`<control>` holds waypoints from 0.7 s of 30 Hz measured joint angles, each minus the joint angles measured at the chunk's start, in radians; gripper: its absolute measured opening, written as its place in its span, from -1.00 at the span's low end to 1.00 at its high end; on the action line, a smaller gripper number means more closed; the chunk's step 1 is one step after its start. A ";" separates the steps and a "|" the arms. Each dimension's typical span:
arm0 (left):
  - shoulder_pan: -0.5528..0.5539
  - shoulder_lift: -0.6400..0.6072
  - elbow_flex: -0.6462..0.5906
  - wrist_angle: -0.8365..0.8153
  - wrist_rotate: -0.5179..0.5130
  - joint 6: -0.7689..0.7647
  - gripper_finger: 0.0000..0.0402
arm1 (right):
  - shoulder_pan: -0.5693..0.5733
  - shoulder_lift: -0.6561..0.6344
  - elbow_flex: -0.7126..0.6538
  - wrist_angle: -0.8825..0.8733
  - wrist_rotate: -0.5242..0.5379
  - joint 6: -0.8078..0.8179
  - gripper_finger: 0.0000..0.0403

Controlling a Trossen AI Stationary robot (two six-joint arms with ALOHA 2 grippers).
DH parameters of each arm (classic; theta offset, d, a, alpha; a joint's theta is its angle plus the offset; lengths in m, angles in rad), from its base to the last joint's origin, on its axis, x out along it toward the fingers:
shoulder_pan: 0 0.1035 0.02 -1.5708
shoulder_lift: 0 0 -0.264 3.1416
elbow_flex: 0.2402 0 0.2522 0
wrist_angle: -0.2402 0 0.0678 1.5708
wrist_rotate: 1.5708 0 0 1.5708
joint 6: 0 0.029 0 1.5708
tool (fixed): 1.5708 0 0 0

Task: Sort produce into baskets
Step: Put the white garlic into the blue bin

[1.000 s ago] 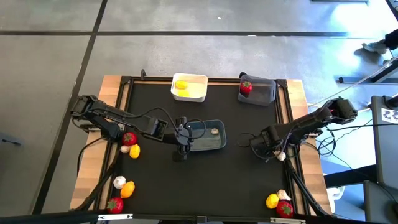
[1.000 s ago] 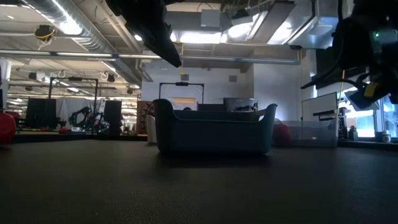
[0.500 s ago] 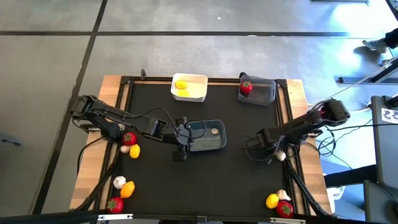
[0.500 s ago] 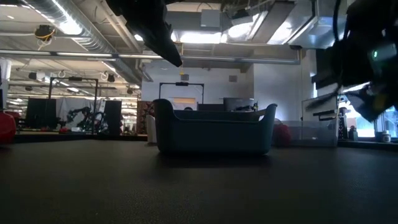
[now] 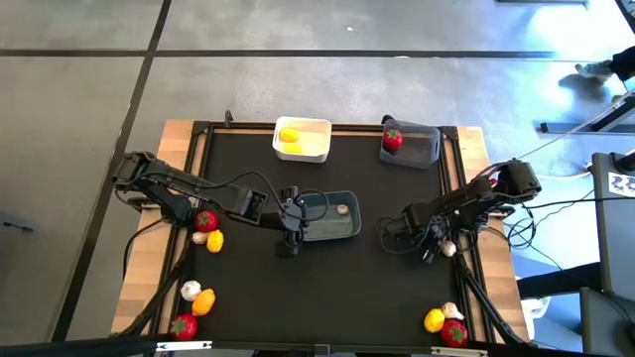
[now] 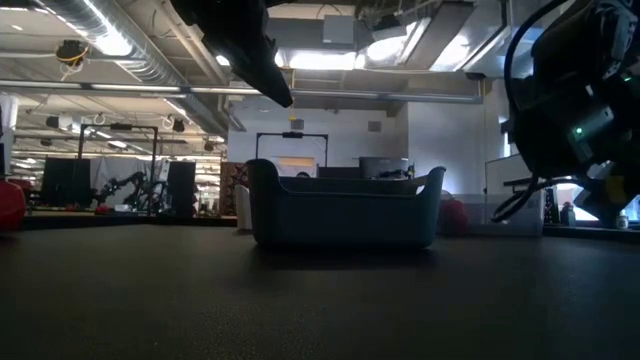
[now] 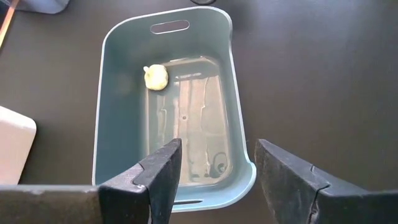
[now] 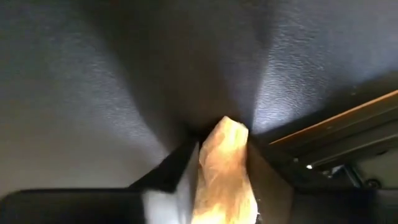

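The blue-grey basket (image 5: pixel 353 228) stands mid-table with one whitish garlic bulb (image 7: pixel 156 77) in it. My left gripper (image 5: pixel 290 214) hangs open and empty above the basket's left end, which also shows in the left wrist view (image 7: pixel 217 174). My right gripper (image 5: pixel 390 236) is to the right of that basket, above the mat, and is shut on a beige garlic-like bulb (image 8: pixel 222 158). The white basket (image 5: pixel 316 151) holds yellow pieces (image 5: pixel 289 136). The dark grey basket (image 5: pixel 422 151) holds a red piece (image 5: pixel 393 140). My right gripper pinches the beige bulb between its two fingers (image 8: pixel 171 171). The bulb's tip (image 8: pixel 229 127) sticks out past the fingertips toward the mat. Whether it is clear of the mat, I cannot tell.
Loose produce lies at the mat's left edge (image 5: pixel 206 228), near-left corner (image 5: pixel 193 302) and near-right corner (image 5: pixel 444 320). The whitish bulb (image 5: pixel 447 248) by the right rail is the one my right gripper holds. The wooden table edge (image 8: pixel 336 127) runs close behind my right gripper.
My right gripper has gone toward the table's left edge, nearer the blue-grey basket, and its arm has swung in over the mat.
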 joint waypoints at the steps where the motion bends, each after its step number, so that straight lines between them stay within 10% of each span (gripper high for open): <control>1: 0.000 0.000 0.000 0.000 0.000 0.000 0.00 | 0.000 0.000 0.000 0.003 0.000 -0.002 -0.50; 8: 0.000 0.000 0.000 0.002 0.000 0.029 0.00 | 0.001 0.001 0.012 -0.004 0.026 -0.047 -0.94; 21: -0.003 0.021 0.000 0.017 0.003 0.034 0.00 | 0.001 -0.090 0.208 -0.060 0.273 -0.099 -0.87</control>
